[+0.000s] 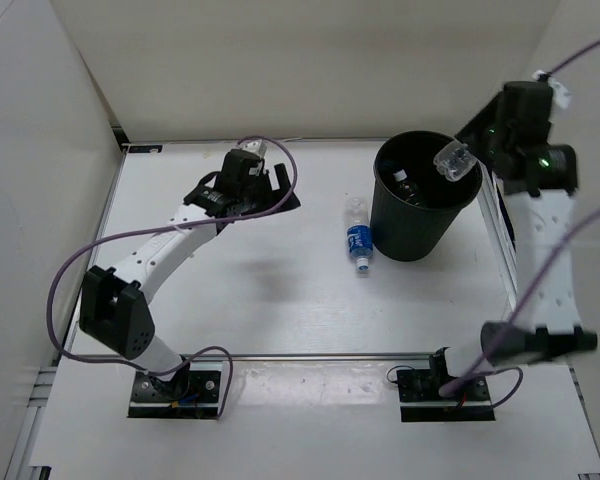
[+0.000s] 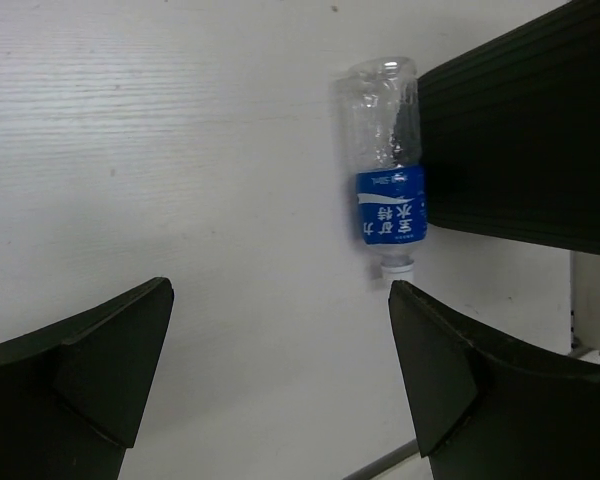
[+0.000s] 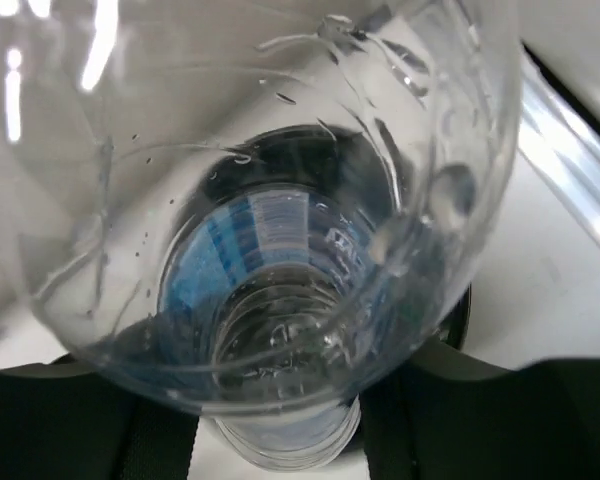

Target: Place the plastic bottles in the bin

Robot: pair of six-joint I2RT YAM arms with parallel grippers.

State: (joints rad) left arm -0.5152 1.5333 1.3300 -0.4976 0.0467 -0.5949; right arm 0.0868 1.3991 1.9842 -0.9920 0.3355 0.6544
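— Your right claw (image 1: 478, 149)?
— I'm pinching a clear bottle (image 1: 456, 161) over the bin (image 1: 420, 228), upper right.
— Left claw (image 2: 280, 305)?
— Spread wide; the blue-labelled bottle (image 2: 389, 190) lies ahead, upper right of my view, right beside the bin.

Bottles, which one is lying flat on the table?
The blue-labelled bottle, on its side right beside the bin, cap toward the arms. The other clear bottle is off the table, held by the right claw above the bin's rim.
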